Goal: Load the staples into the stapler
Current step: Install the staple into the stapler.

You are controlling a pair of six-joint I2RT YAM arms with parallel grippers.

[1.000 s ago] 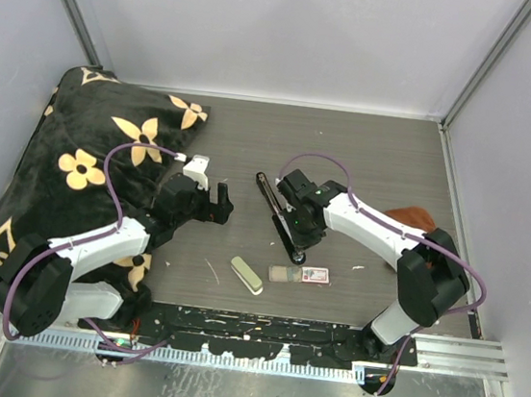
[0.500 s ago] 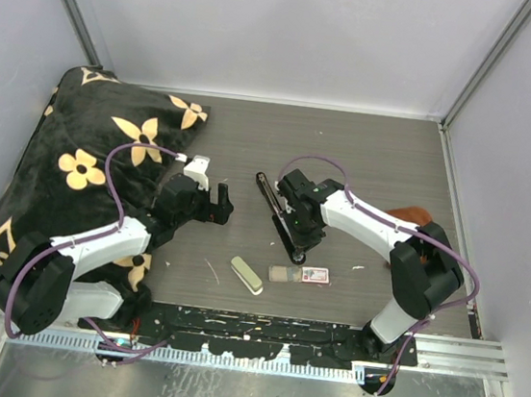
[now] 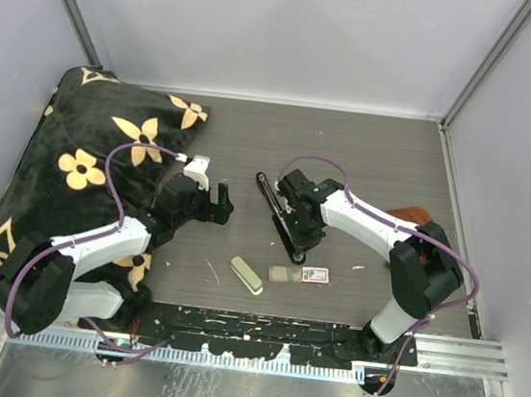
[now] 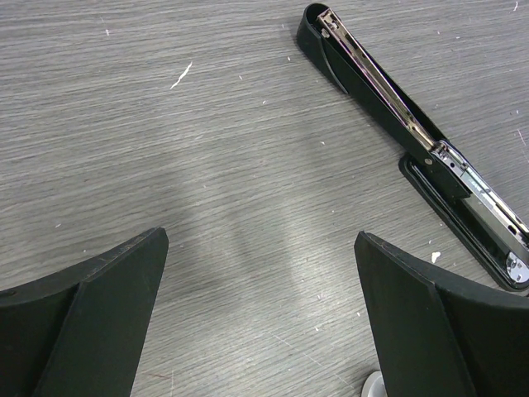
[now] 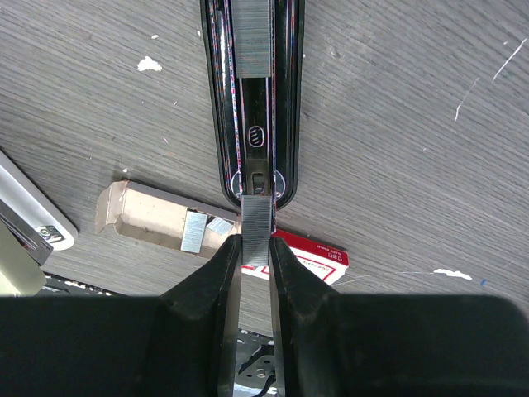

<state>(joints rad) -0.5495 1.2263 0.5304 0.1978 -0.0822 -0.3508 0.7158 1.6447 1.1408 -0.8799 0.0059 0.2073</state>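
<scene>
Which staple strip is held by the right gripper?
The strip at the stapler's rounded end; another lies further up its channel, a third in the cardboard tray.

Grey table (image 3: 368,153): stapler (image 3: 266,195), staple box (image 3: 313,275), cream oblong (image 3: 246,275), flowered bag (image 3: 87,152).

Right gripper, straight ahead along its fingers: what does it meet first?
Probably the stapler: the right gripper, shut on the staples, points into its open channel. Gap unclear.

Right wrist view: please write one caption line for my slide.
Right claw pinches the staples at the end of the open stapler, the cardboard box close by.
</scene>
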